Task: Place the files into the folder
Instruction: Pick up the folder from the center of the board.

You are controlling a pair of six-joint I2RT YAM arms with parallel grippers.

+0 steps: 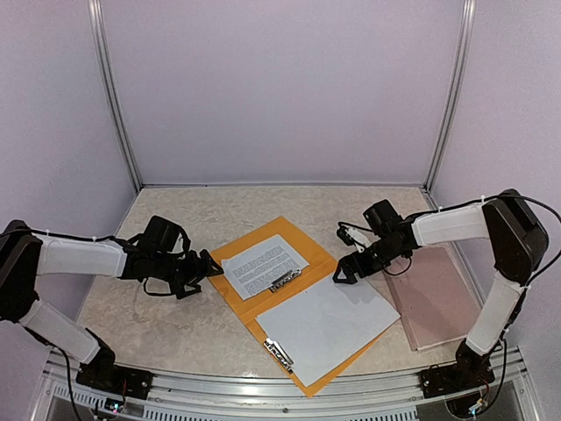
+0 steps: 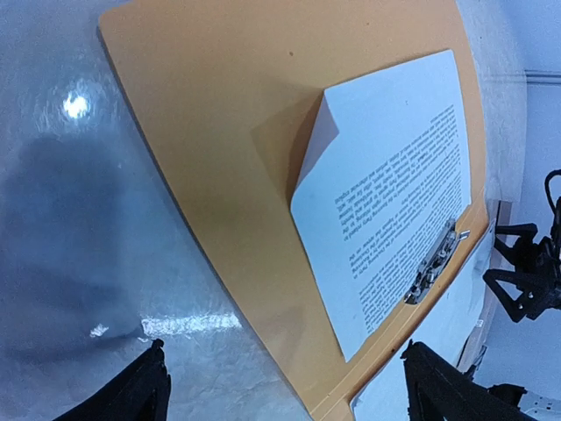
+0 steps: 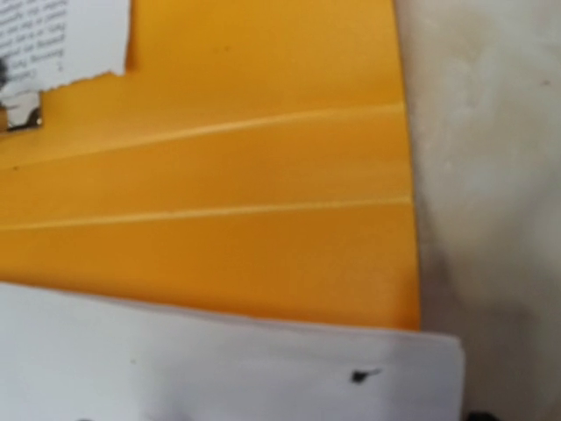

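The orange folder (image 1: 235,294) lies open on the table. A printed file (image 1: 263,266) rests on its far half under a metal clip (image 1: 285,281). A blank-faced white file (image 1: 326,323) covers its near half. My left gripper (image 1: 206,263) hovers at the folder's left corner. In the left wrist view this gripper (image 2: 289,386) is open and holds nothing, with the folder (image 2: 219,158) and the printed file (image 2: 394,184) ahead of it. My right gripper (image 1: 346,267) stands open at the folder's right edge. The right wrist view shows the folder (image 3: 219,175) and the white file (image 3: 219,368) close up, with its own fingers almost out of frame.
A pinkish-brown flat board (image 1: 434,303) lies on the table at the right, beside the right arm. A second metal clip (image 1: 279,353) sits at the near-left edge of the white sheet. Light walls with metal posts enclose the marbled tabletop (image 1: 175,324).
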